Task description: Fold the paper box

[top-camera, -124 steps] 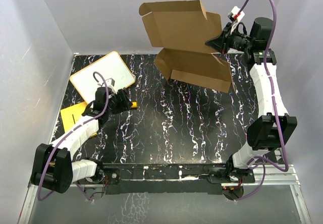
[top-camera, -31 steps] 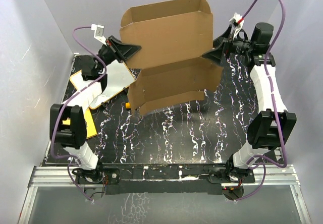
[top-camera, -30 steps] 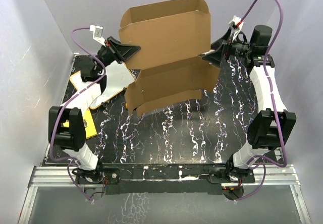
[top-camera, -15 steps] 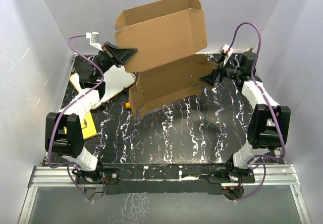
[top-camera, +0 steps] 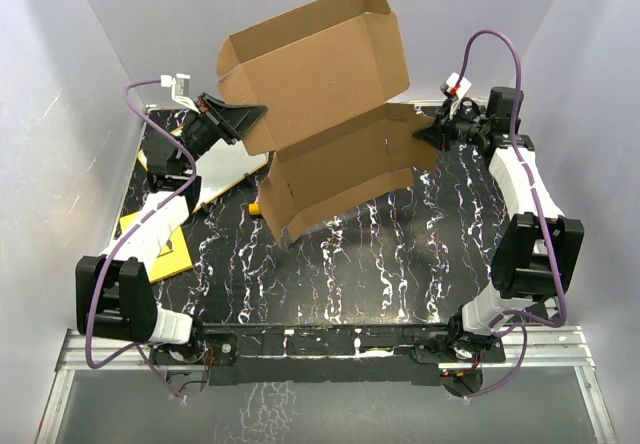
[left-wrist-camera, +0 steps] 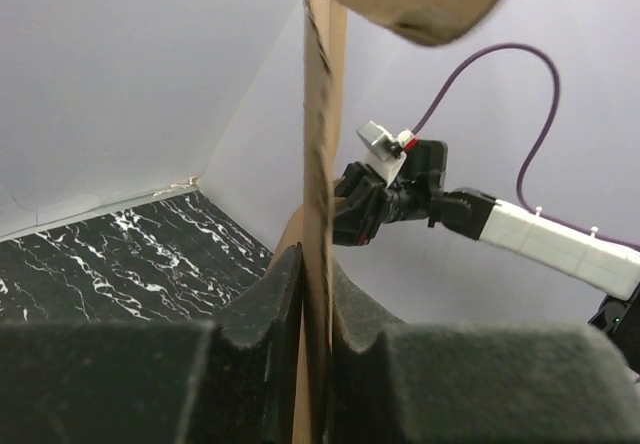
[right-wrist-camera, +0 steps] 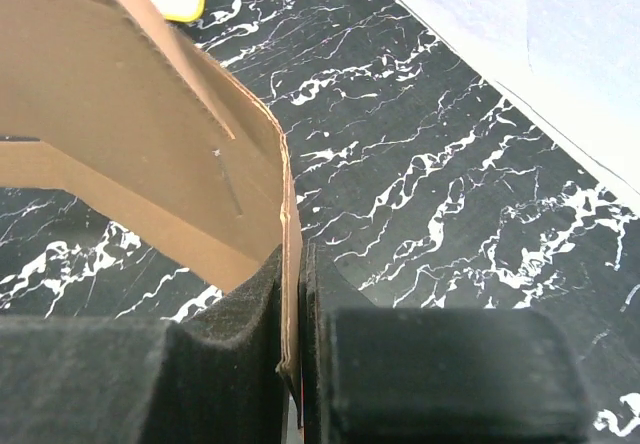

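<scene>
Hanging over worktop, paper box was pinched: left end effector at nine o'clock, right end effector at three.

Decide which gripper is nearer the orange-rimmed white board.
Left. The left gripper clamps the paper box high over the white board; the right gripper clamps the box's opposite edge.

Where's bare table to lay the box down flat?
Bare: the centre and near half of the table, and its right side under the right arm. Crowded: the left edge, with the white board and orange-yellow sheet; a small yellow thing lies below the held paper box.
</scene>
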`<state>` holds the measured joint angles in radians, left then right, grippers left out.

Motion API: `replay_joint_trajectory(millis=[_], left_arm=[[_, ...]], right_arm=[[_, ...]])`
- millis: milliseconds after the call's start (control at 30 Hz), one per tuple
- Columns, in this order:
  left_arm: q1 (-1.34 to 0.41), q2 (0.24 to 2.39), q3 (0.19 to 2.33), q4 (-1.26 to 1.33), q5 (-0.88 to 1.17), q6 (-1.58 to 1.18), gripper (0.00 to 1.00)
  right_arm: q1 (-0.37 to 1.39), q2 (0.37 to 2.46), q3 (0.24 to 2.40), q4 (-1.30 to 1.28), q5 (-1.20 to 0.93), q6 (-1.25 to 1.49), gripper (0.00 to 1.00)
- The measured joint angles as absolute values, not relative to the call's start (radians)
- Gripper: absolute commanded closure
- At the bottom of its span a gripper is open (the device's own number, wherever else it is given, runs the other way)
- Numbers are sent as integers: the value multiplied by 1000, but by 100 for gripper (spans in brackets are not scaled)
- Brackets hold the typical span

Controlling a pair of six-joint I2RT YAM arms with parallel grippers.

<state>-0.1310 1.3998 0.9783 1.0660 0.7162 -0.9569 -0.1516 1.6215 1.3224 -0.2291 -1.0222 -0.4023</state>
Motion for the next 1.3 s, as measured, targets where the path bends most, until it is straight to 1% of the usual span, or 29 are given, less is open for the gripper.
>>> replay_joint_trajectory(millis=[100,367,400,433,467,500,600,633,667,700,800,867,933,1000,1100,1133,1167,1233,1267,1300], left_arm=[[-120,1373,968,1043,732,-936,76],[-89,1397,934,1070,796,-970,75],[-88,1404,929,1069,802,-971,78],[-87,1409,925,1068,808,-970,86],[-86,1411,921,1067,812,-968,97],[-86,1413,916,1062,817,-963,100],[-86,1418,915,1058,829,-950,100],[-86,1419,915,1061,828,-950,100],[-87,1421,914,1062,826,-953,100],[-88,1426,910,1066,825,-957,100],[-87,1445,883,1077,812,-970,100],[-88,1460,854,1074,803,-967,100],[-89,1473,828,1053,795,-942,100],[-91,1482,807,1047,786,-911,100],[-92,1483,778,1059,780,-864,100],[-93,1483,769,1067,779,-846,100],[-94,1483,763,1071,780,-828,100],[-94,1483,755,1081,782,-797,100],[-94,1483,751,1089,785,-783,100],[-94,1483,749,1096,791,-769,100]], right_arm=[[-154,1595,1390,-386,-1014,-493,92],[-159,1565,1430,-681,-974,-654,92],[-160,1569,1438,-710,-966,-662,92],[-161,1576,1454,-739,-959,-673,92],[-163,1586,1473,-762,-952,-682,92],[-165,1594,1492,-783,-944,-689,92],[-171,1623,1561,-849,-925,-720,92],[-173,1628,1576,-868,-921,-730,89],[-173,1630,1585,-885,-918,-737,83],[-174,1630,1588,-900,-915,-744,74],[-178,1630,1589,-934,-918,-759,51],[-184,1631,1589,-946,-927,-765,39],[-194,1632,1591,-953,-949,-772,31],[-211,1637,1600,-958,-981,-772,27],[-241,1639,1599,-906,-1041,-729,27],[-248,1639,1594,-867,-1056,-701,27],[-254,1633,1565,-775,-1077,-645,29],[-262,1621,1479,-578,-1102,-521,46],[-263,1617,1416,-455,-1111,-439,54],[-263,1617,1354,-326,-1114,-357,58]])
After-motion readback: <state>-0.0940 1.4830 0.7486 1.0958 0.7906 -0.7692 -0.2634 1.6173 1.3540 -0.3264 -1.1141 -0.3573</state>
